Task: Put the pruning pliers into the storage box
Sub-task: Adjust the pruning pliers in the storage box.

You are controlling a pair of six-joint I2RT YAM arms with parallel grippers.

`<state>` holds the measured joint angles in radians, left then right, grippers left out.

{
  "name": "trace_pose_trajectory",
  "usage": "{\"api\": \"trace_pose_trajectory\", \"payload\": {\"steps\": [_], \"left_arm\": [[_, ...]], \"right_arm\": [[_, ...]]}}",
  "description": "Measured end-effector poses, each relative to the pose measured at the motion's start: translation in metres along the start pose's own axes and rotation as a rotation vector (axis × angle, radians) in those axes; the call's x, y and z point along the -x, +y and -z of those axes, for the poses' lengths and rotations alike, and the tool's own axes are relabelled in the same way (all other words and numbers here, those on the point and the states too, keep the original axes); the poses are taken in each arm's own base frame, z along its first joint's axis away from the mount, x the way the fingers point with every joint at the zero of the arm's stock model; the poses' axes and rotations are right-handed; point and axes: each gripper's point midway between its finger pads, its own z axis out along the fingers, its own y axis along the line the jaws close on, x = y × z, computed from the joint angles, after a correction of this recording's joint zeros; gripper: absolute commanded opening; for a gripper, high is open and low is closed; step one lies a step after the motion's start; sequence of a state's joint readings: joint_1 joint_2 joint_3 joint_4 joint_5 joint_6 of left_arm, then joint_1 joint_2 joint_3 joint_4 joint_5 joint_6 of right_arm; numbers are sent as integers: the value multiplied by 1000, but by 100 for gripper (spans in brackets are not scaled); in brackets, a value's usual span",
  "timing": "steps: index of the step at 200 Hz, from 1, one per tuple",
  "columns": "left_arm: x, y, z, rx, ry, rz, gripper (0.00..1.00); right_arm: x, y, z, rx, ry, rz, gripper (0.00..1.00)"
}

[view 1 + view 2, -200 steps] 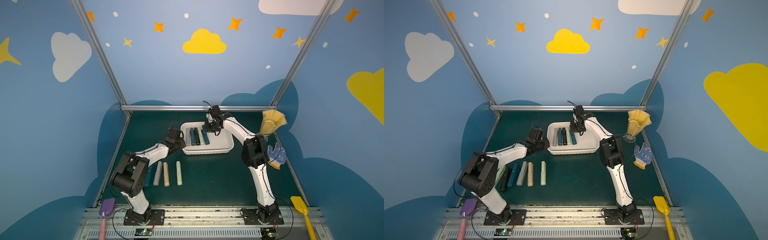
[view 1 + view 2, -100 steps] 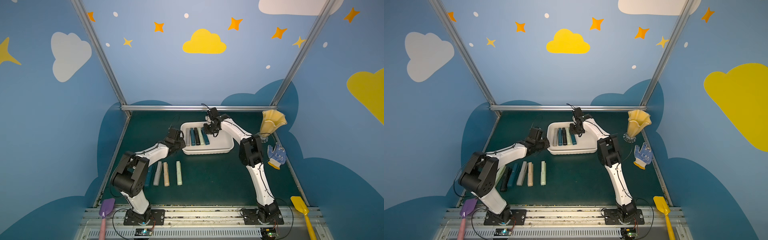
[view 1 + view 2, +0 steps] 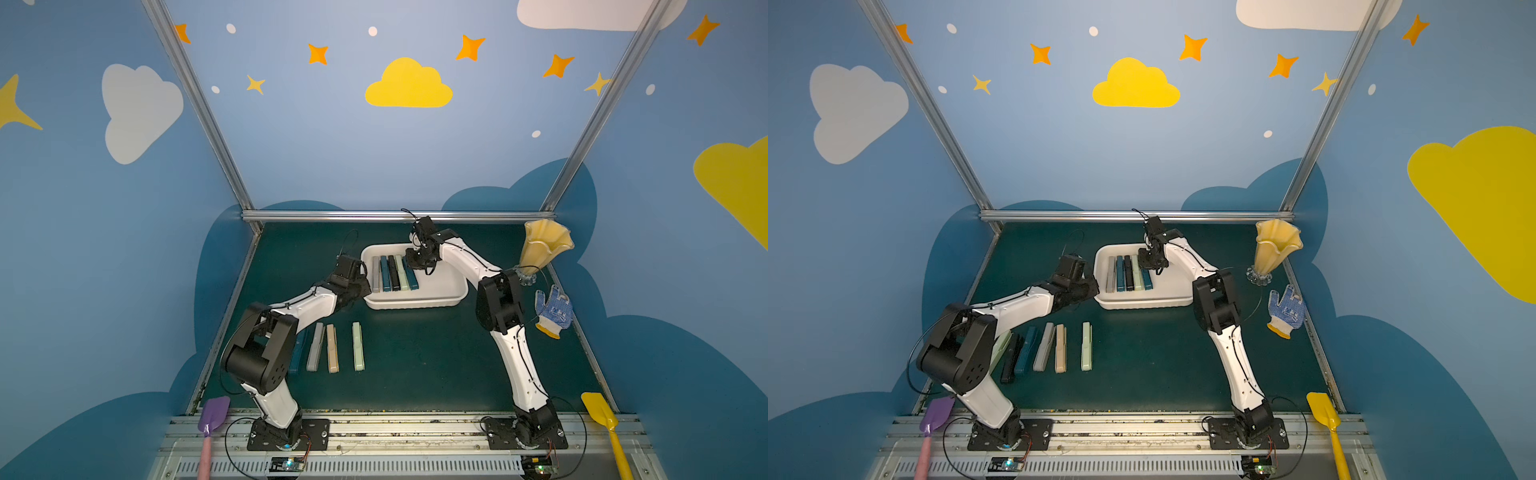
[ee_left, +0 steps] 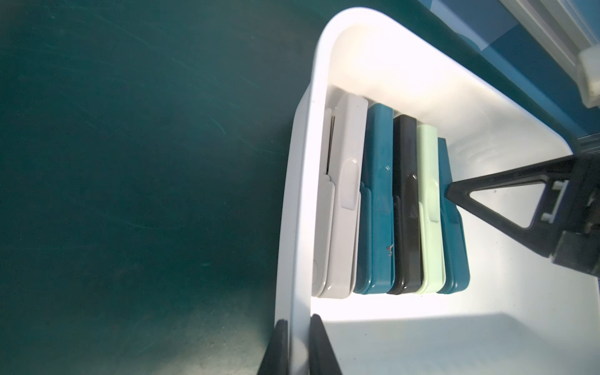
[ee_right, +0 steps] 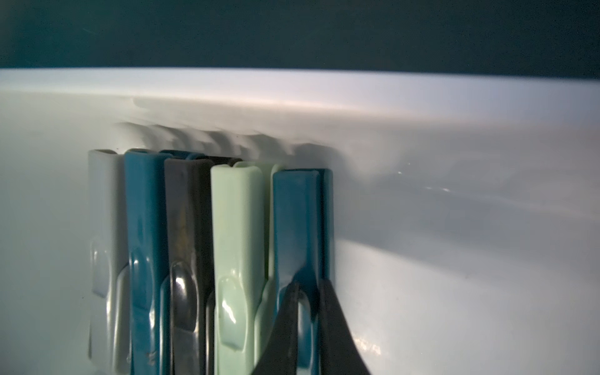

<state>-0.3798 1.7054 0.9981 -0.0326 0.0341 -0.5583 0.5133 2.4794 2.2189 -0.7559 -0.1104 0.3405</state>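
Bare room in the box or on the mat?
The storage box floor from the outer teal pliers to the opposite wall; mat between the loose pale green pliers and right arm. Crowded: five pliers packed by the left gripper.

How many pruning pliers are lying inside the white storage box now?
5. In the storage box, side by side: grey pliers, teal pliers, black pliers, pale green pliers, outer teal pliers, between the right fingers. None seems hidden.

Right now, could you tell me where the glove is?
In both top views the glove lies at the right edge of the table, just nearer the robot than the yellow vase.
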Motion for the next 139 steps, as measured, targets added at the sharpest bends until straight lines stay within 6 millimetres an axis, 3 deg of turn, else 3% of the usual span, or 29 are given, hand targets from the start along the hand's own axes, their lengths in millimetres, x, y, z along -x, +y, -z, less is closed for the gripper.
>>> {"api": "trace_pose_trajectory", "payload": {"steps": [54,139], "left_arm": [[0,0,0,-4,-1,2,13],[0,1,0,-5,0,3,13]], "right_arm": [[0,1,-1,-4,-2,3,13],[-1,1,7,-14,4,9,33]]}}
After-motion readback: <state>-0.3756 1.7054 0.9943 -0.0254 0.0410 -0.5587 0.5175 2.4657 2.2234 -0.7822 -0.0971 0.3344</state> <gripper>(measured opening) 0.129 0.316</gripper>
